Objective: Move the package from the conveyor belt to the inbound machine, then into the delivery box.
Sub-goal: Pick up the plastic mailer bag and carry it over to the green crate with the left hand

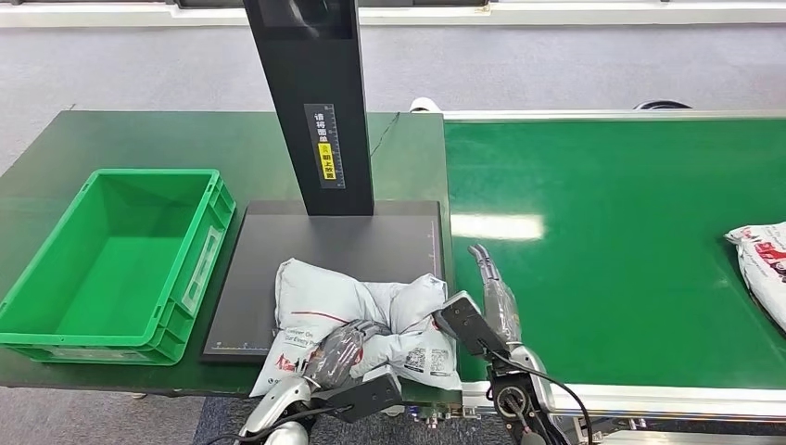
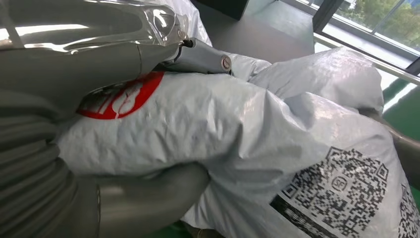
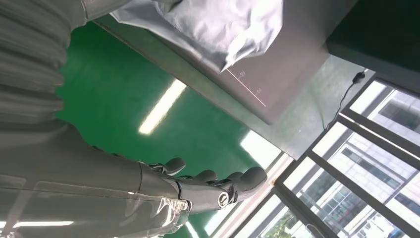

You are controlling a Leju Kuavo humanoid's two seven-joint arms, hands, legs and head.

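Right now my left hand [image 1: 341, 350] is clenched around the near end of the grey poly mailer package [image 1: 357, 320], which lies on the black inbound machine platform [image 1: 334, 246], its near part hanging past the platform's front edge. My right hand [image 1: 494, 295] sits just beside the package's right side, fingers straight and released, over the green conveyor belt [image 1: 612, 232]. Well off from my left hand stands the green delivery box [image 1: 116, 264]. A second parcel [image 1: 762, 264] lies far beyond my right hand.
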